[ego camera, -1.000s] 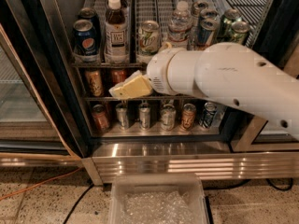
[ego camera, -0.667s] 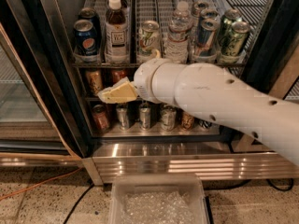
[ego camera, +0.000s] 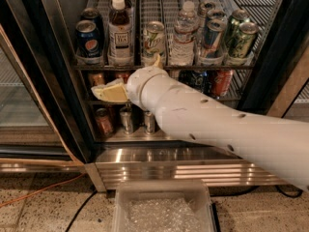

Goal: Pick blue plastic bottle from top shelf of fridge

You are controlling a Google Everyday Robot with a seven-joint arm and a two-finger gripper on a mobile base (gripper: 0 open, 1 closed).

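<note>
The blue plastic bottle [ego camera: 120,31] stands upright on the top shelf [ego camera: 164,65] of the fridge [ego camera: 58,81]: dark tea, white cap, pale label. It is second from the left, between a blue Pepsi can [ego camera: 88,40] and a green-and-white can [ego camera: 155,41]. My gripper [ego camera: 107,92] is a pale yellow tip on the white arm. It hangs in front of the middle rack, below the bottle and a little to its left, with nothing in it that I can see.
A clear water bottle [ego camera: 184,35] and several cans stand to the right on the top shelf. Two lower racks hold cans. The ribbed steel base panel [ego camera: 193,170] is below. A clear plastic bin [ego camera: 164,209] sits on the floor in front. An orange cable [ego camera: 38,195] crosses the floor at left.
My arm has reached further left across the fridge front. The gripper moved from below the green-and-white can to below the tea bottle, at about the same height.
</note>
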